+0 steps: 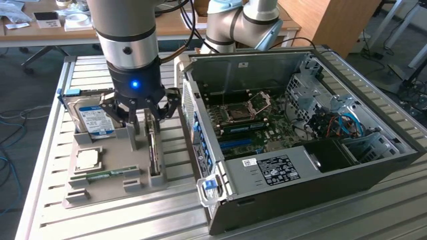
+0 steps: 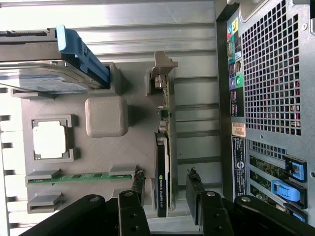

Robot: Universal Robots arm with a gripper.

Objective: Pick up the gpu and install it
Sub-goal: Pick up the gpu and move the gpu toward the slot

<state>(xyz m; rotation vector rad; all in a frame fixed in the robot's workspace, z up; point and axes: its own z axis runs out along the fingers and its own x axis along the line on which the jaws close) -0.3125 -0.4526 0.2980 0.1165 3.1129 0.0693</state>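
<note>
In the wrist view, the black two-fingered gripper [image 2: 166, 189] is seen closest, its jaws held apart, with one of the fingers [image 2: 138, 186] on either side of the gpu [image 2: 162, 162], a thin flat card with a black face and a silver metal end bracket. A gap is visible between each finger and the card, so nothing is gripped. That gap is not made out in the exterior view, where the gripper [image 1: 150, 122] is shown hanging straight down from an upright grey arm with a blue light lit, over the gpu [image 1: 155, 152]. The card stands on its long edge in a slot of the grey moulded plastic tray [image 1: 107, 192]. Beside it on the tray are laid a silver hard drive with a blue label [image 1: 93, 120], a square silver processor chip [image 1: 87, 159] and a narrow green memory stick [image 1: 107, 175]. The card's slot is set at the tray edge nearest the black open computer case [image 1: 300, 165], with a strip of slatted aluminium table [image 1: 40, 165] left between them. The case's perforated rear grille [image 2: 270, 73] is given by the wrist view, its exposed green motherboard [image 1: 247, 120] by the exterior view. Farther back, a second grey arm base [image 1: 237, 25] is seen.
</note>
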